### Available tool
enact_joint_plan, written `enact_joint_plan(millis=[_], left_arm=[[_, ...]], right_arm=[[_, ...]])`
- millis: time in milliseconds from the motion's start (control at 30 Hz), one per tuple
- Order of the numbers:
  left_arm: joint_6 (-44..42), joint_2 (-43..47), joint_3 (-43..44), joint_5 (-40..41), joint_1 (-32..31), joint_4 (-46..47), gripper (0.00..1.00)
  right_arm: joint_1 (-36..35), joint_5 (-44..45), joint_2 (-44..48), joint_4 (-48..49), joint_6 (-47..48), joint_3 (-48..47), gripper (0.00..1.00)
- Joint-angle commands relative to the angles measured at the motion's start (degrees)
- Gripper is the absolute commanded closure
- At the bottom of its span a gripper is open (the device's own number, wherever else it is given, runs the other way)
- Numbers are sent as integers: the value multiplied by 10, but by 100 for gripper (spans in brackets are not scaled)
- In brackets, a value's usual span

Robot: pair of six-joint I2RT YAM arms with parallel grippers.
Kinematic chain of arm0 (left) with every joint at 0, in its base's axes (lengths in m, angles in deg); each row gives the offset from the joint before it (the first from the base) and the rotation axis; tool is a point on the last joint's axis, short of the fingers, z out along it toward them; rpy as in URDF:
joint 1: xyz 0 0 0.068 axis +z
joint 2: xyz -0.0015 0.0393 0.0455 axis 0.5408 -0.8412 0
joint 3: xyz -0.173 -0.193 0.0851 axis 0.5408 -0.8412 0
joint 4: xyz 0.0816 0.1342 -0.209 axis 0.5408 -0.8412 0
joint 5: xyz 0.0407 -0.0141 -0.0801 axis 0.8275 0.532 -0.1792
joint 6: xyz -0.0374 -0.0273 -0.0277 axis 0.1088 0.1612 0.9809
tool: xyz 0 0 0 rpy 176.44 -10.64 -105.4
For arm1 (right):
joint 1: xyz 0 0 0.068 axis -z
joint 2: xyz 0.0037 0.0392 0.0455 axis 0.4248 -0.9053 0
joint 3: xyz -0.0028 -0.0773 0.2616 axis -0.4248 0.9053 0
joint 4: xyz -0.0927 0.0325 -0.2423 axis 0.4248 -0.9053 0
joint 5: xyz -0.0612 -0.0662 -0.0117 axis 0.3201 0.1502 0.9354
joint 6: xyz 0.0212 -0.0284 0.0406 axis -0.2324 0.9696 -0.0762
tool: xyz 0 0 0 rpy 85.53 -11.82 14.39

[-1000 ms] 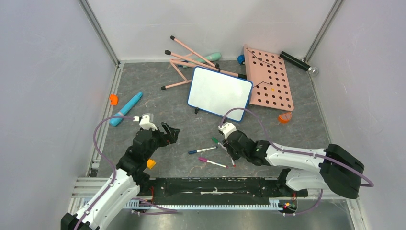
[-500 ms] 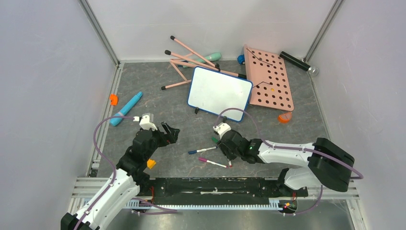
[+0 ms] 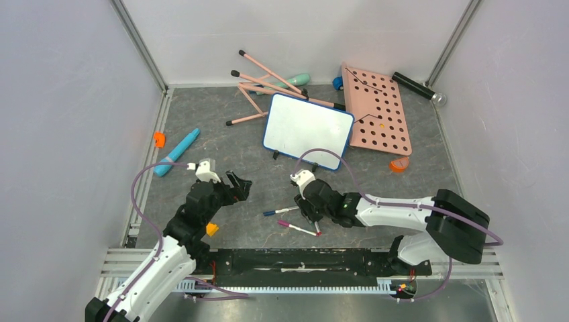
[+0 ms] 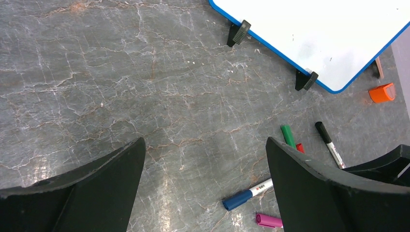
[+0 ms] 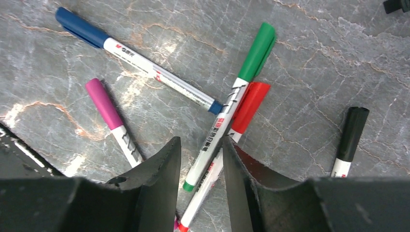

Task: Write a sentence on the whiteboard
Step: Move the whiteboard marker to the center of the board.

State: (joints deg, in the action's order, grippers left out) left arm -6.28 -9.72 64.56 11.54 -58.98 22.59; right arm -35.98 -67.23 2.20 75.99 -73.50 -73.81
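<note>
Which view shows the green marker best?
Right wrist: the green marker shows full length, its tail between the fingers. Left wrist shows only its cap; in top external I cannot make it out.

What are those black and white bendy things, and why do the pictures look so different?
They are two robot arms bolted to a table. One picture looks down from above; the other two come from little cameras on each wrist, so you see black fingers up close. On the table are a blank whiteboard, a pink pegboard, a blue marker, pink marker, green marker, red marker and black marker. The left gripper is wide open and holds nothing. The right gripper has its fingers either side of the green and red markers; whether it squeezes them I cannot tell.
</note>
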Motion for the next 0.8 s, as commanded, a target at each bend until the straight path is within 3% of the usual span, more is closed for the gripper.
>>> enact_joint_plan(millis=[0,167,400,767], left_arm=[[-21,-5,1,-1,-1,19,0],[-21,-10,2,-2,-1,20,0],[-21,-10,2,-3,-1,21,0],[-22,-8,1,-4,-1,20,0]], right_arm=[[-2,-34,32,34,-14,-2,60],[-2,-27,69,40,-34,21,57],[-1,39,85,-38,-53,24,59],[-3,18,75,-48,-72,62,62]])
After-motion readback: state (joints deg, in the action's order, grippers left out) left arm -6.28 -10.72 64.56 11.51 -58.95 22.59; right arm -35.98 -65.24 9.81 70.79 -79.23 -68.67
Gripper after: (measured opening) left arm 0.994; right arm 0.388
